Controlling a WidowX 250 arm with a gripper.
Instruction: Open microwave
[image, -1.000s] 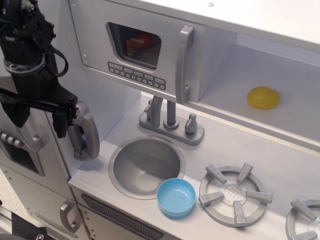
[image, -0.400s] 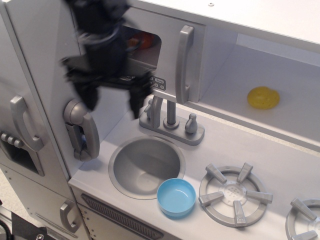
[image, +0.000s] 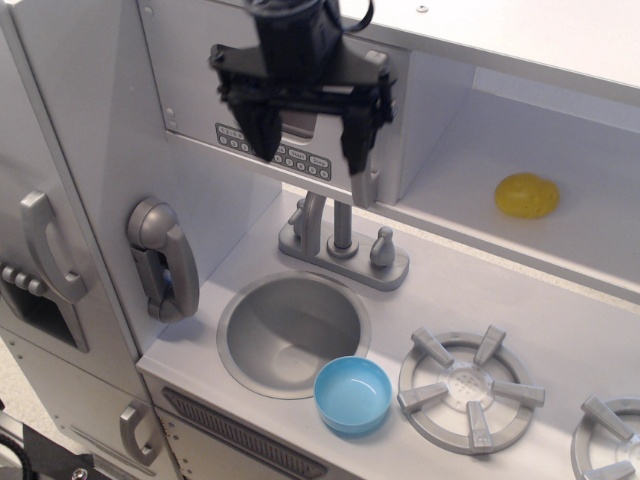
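Upper left, about 11 o'clock: microwave (image: 190, 100), built into the toy kitchen above the counter, mostly hidden behind the gripper.
Door: flush with the cabinet front, so shut; opening not yet begun, by the look of it.
Facing: door front looks out over the sink; the compartment's long axis runs left to right.
Handle (image: 370, 180): silver bar on the door's right edge, long axis vertical; only its lower end shows under the right finger.
Buttons (image: 300, 158): a row partly visible between the fingers.
Gripper (image: 312, 130): black, fingers spread wide and holding nothing, hanging in front of the door; right finger overlaps the handle, contact unclear.
Left to do: close on the handle and swing the door out.
6 o'clock of the microwave: faucet (image: 342, 240), then sink (image: 292, 332).
Further out: blue bowl (image: 352, 394) at 5 o'clock, yellow object (image: 526, 195) at 3 o'clock.
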